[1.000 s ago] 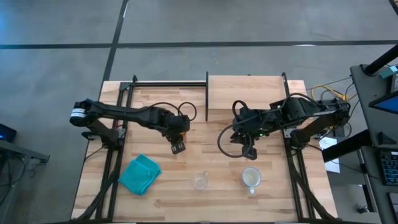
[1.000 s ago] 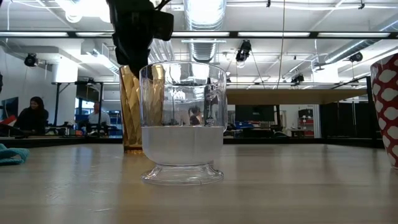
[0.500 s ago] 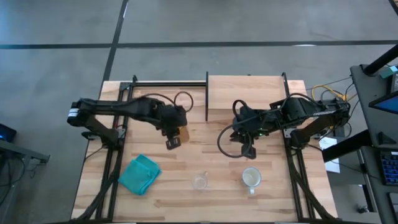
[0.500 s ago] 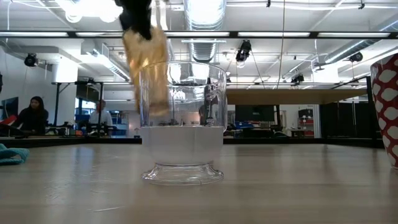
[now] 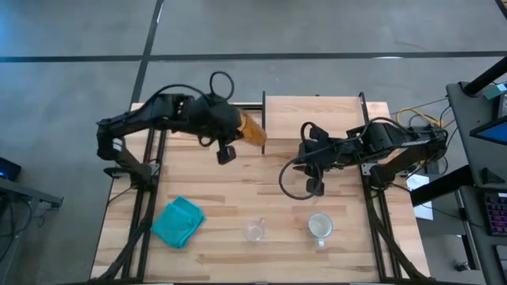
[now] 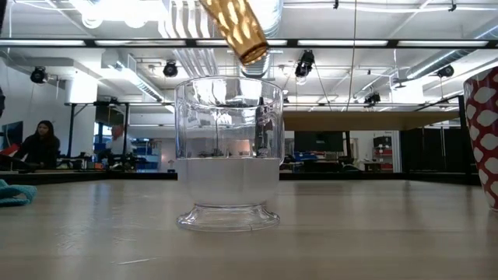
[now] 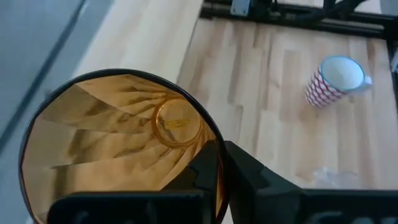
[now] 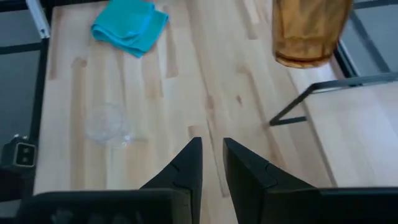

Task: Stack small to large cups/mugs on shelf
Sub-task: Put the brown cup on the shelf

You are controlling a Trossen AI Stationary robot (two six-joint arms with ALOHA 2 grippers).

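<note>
Left pincer point(image 5: 224, 141), tilted tumbler point(image 5: 252, 131), base shelfward

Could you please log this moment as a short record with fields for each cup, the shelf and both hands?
amber tumbler: lifted off the table, tilted, held by the left hand near the shelf's left edge
shelf: raised light-wood board at the table's back, nothing on it yet
white mug: upright on the table's front, right of the clear cup
clear glass cup: upright on the table, front centre
teal cloth: on the table, front left
right hand: hovering over the table, holding nothing, fingers nearly closed
</note>
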